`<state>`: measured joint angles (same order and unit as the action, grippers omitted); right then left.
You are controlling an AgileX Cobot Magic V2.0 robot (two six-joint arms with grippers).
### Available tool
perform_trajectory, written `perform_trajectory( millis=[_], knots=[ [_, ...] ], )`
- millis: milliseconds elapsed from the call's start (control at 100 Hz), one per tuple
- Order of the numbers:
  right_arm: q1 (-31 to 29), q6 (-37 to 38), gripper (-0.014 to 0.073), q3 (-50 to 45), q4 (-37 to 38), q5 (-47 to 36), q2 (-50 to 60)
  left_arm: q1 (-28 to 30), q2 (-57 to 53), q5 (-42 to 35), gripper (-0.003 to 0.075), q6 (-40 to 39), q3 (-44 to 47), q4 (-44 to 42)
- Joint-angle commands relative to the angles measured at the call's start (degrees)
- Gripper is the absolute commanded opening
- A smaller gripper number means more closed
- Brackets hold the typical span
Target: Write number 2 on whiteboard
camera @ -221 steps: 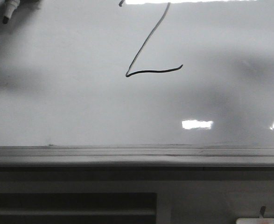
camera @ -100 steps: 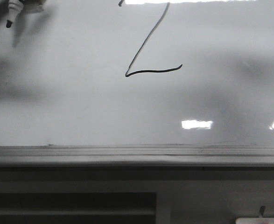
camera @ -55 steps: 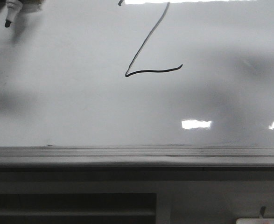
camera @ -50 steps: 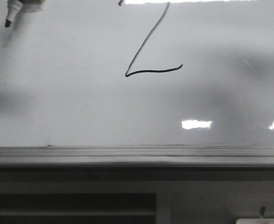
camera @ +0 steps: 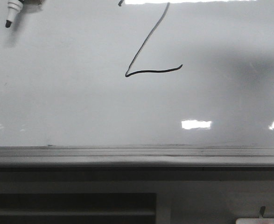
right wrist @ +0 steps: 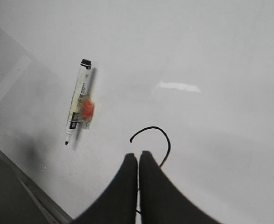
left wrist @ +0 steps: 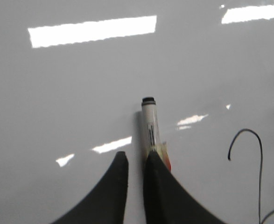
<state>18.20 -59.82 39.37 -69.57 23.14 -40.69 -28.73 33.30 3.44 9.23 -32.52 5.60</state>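
- Front view shows you the number 2 (camera: 153,71) drawn near the upper middle of the whiteboard (camera: 80,102): a long slanted stroke ending in a wavy base. Its top runs out of that picture; the wrist views show the hooked top, so by my reading the figure is complete.
- Your left gripper (left wrist: 134,158) has its fingers drawn almost together with only a sliver of gap and nothing between them. The marker (left wrist: 150,126) shows just beyond one fingertip, and its lower end is hidden behind that finger.
- From the right wrist view the marker (right wrist: 79,102) appears to lie loose on the board, well to one side of the figure, with nothing gripping it.
- Your right gripper (right wrist: 137,156) is pressed together and empty, with its tips over the figure's slanted stroke in that view. How high above the board they are, I cannot tell.
- Main risk: smearing. If either arm drops or sweeps low across the ink, the stroke would blur and the figure would need redoing.
- Second risk: the loose marker. A nudge from the left fingers could roll it, and its bare tip could leave a stray mark.
- Lift clear before moving sideways.
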Motion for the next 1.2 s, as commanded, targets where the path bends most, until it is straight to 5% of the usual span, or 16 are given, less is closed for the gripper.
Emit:
perform_trajectory(
  millis=[0,480,1190],
  knots=[
    [-0.38,-2.64,-0.0053,-0.98,-0.49,-3.24,3.83,0.17,-2.88,0.56,-0.002,0.1,-0.79,-0.72],
    [-0.38,-5.55,-0.0053,-27.04,-0.62,-12.17,36.46,-1.87,-22.58,-6.02,-0.002,0.0,15.47,4.1],
    [-0.38,-5.55,-0.0053,-30.28,-0.62,-11.95,38.43,-3.93,-24.68,-6.11,-0.002,0.0,16.46,5.38]
  ],
)
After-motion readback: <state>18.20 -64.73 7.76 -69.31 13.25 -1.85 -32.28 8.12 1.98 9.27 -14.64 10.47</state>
